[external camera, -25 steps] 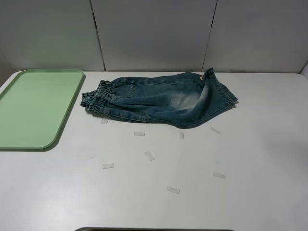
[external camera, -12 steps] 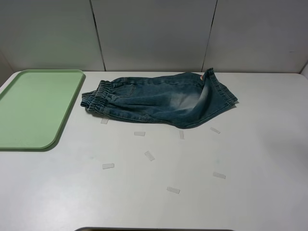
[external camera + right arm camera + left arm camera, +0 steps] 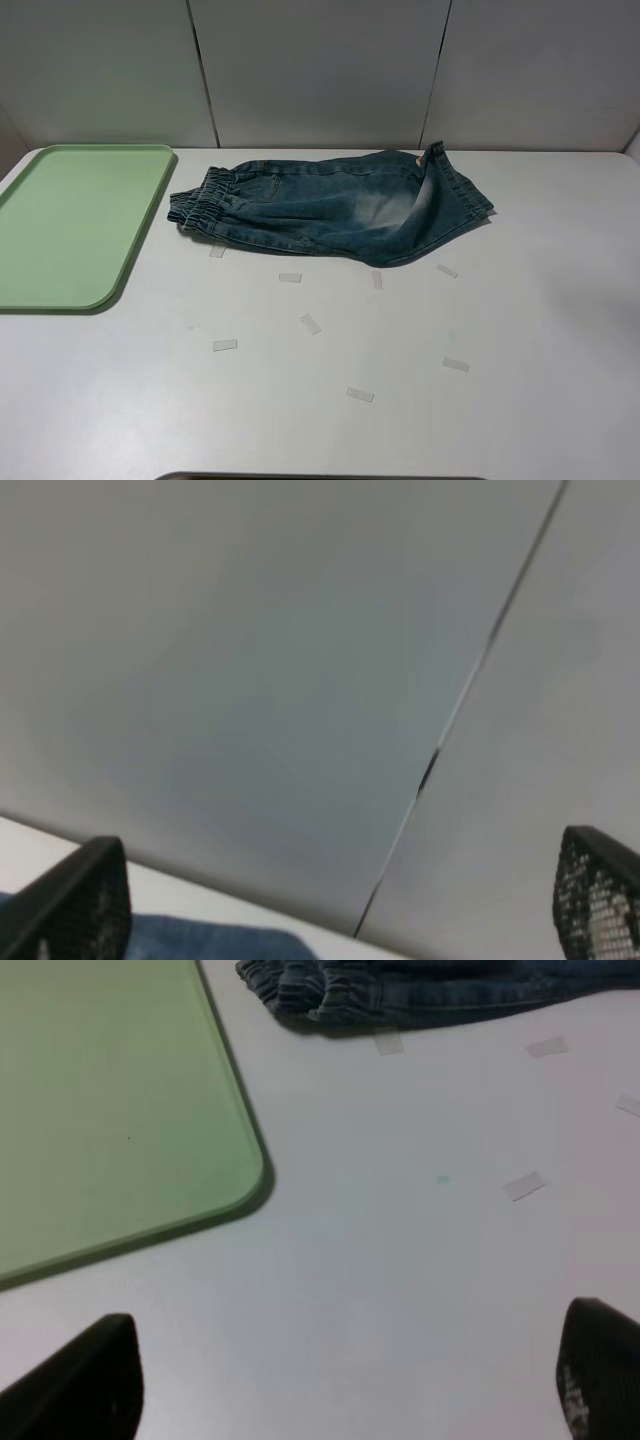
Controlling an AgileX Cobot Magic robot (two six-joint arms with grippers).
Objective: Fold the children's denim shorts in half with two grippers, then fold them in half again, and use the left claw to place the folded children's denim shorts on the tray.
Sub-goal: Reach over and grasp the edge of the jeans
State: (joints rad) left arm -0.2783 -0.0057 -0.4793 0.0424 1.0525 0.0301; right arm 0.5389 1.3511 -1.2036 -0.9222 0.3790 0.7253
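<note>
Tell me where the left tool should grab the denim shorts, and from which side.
Grip the gathered waistband of the denim shorts, probably at its near corner, coming in from the tray side. That end lies nearest the left tool, and its bunched elastic looks thicker than the flat legs.

Nothing legible is showing in any view. The small pale rectangular tape strips (image 3: 311, 324) on the flat white table (image 3: 520, 330) are showing no writing, and the pinkish patch (image 3: 418, 160) on the blue washed denim shorts (image 3: 330, 205) is appearing too small to read
</note>
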